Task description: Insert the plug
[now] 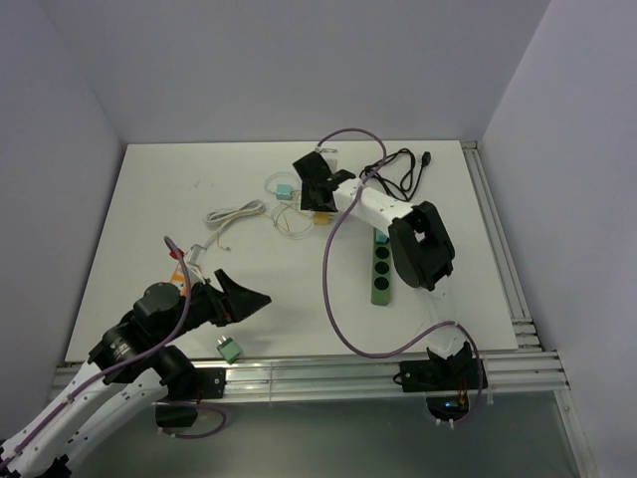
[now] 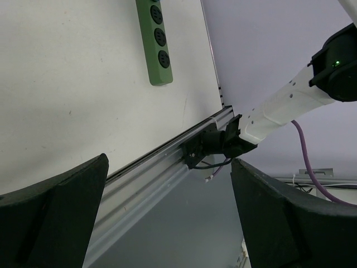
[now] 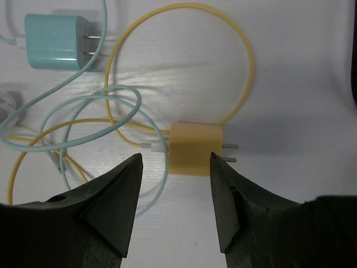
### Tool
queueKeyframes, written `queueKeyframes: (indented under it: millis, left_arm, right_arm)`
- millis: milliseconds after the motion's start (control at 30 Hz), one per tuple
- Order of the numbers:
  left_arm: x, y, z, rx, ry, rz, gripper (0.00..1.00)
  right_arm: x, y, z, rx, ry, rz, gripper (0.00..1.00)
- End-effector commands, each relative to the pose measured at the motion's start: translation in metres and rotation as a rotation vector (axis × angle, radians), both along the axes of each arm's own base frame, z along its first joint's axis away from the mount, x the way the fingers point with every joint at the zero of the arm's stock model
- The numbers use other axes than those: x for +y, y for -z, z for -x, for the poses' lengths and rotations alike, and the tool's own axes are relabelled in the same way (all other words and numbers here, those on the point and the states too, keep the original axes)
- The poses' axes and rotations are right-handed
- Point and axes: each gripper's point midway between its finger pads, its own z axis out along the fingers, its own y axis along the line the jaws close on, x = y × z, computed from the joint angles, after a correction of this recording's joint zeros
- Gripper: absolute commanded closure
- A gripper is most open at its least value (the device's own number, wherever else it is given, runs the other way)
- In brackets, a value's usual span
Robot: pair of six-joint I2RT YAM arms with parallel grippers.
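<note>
Hovering at 12 o'clock in top view, R claw (image 1: 317, 181); green power strip (image 1: 381, 267) lies on tabletop (image 1: 149, 199) at 4. Left wrist: L claw (image 2: 170, 163) spread, empty, strip at 12. Right wrist: R claw spread, yellow plug (image 3: 195, 148) flat between its tips; teal plug (image 3: 56, 42) at 10.

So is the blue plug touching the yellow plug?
Apart. The right wrist view shows the blue plug up in the corner and the yellow plug lower down, with loops of cable between them.
</note>
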Motion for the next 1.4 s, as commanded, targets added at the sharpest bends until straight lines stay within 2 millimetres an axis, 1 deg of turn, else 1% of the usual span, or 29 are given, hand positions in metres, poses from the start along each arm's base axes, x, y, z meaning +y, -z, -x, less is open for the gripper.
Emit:
queueKeyframes:
  millis: [0,100,133,167,233,400,433,533,667,733,767,933,1033,1200,1233,1267,1300,1333,1367]
  left_arm:
    - [-0.005,-0.001,-0.003,-0.015,0.013,0.011,0.03]
    - [-0.009,0.001,-0.004,-0.014,0.028,0.007,0.04]
    - [-0.011,0.004,-0.004,-0.007,0.036,0.002,0.04]
    - [-0.012,0.003,-0.004,-0.007,0.037,0.004,0.04]
    - [-0.012,0.004,-0.003,-0.007,0.042,0.010,0.04]
    - [-0.008,0.006,-0.003,-0.015,0.028,0.010,0.03]
    - [-0.008,0.005,-0.003,-0.016,0.026,0.011,0.03]
    - [-0.008,0.006,-0.002,-0.018,0.030,0.010,0.03]
    - [-0.009,0.008,-0.002,-0.011,0.033,0.004,0.03]
    - [-0.009,0.009,-0.001,-0.011,0.037,0.008,0.03]
    - [-0.009,0.010,-0.001,-0.009,0.038,0.010,0.03]
    - [-0.011,0.011,-0.001,-0.004,0.041,0.020,0.03]
    - [-0.011,0.011,-0.001,-0.002,0.043,0.023,0.03]
    - [-0.013,0.011,0.000,0.000,0.050,0.030,0.03]
    - [-0.013,0.011,-0.001,0.000,0.050,0.030,0.03]
    - [-0.014,0.011,-0.001,0.000,0.052,0.033,0.03]
    - [-0.014,0.010,-0.001,0.000,0.054,0.033,0.03]
    - [-0.014,0.010,0.000,0.002,0.055,0.032,0.03]
    - [-0.015,0.009,-0.001,0.001,0.055,0.033,0.03]
  right_arm:
    - [-0.009,-0.010,-0.016,-0.065,0.059,0.020,0.42]
    - [-0.007,-0.005,-0.017,-0.059,0.060,0.017,0.42]
    - [-0.008,0.001,-0.017,-0.043,0.061,0.023,0.42]
    - [-0.006,-0.002,-0.020,-0.049,0.074,0.014,0.43]
    - [-0.006,0.002,-0.021,-0.041,0.071,0.017,0.44]
    - [-0.011,0.013,-0.022,-0.010,0.117,0.025,0.45]
    - [-0.012,0.019,-0.021,0.003,0.122,0.032,0.45]
    - [-0.013,0.027,-0.019,0.017,0.124,0.039,0.45]
    - [-0.018,0.034,-0.015,0.037,0.136,0.052,0.45]
    - [-0.018,0.032,-0.016,0.023,0.133,0.043,0.45]
    - [-0.021,0.035,-0.013,0.029,0.137,0.054,0.45]
    - [-0.031,0.033,-0.009,0.021,0.140,0.089,0.43]
    - [-0.036,0.036,-0.005,0.030,0.139,0.110,0.42]
    - [-0.033,0.042,0.003,0.057,0.131,0.081,0.43]
    - [-0.032,0.042,0.004,0.059,0.127,0.074,0.45]
    - [-0.031,0.042,0.006,0.062,0.123,0.071,0.69]
    - [-0.033,0.042,0.005,0.065,0.127,0.075,0.86]
    - [-0.035,0.040,0.005,0.062,0.130,0.083,1.00]
    - [-0.033,0.031,0.001,0.046,0.128,0.082,1.00]
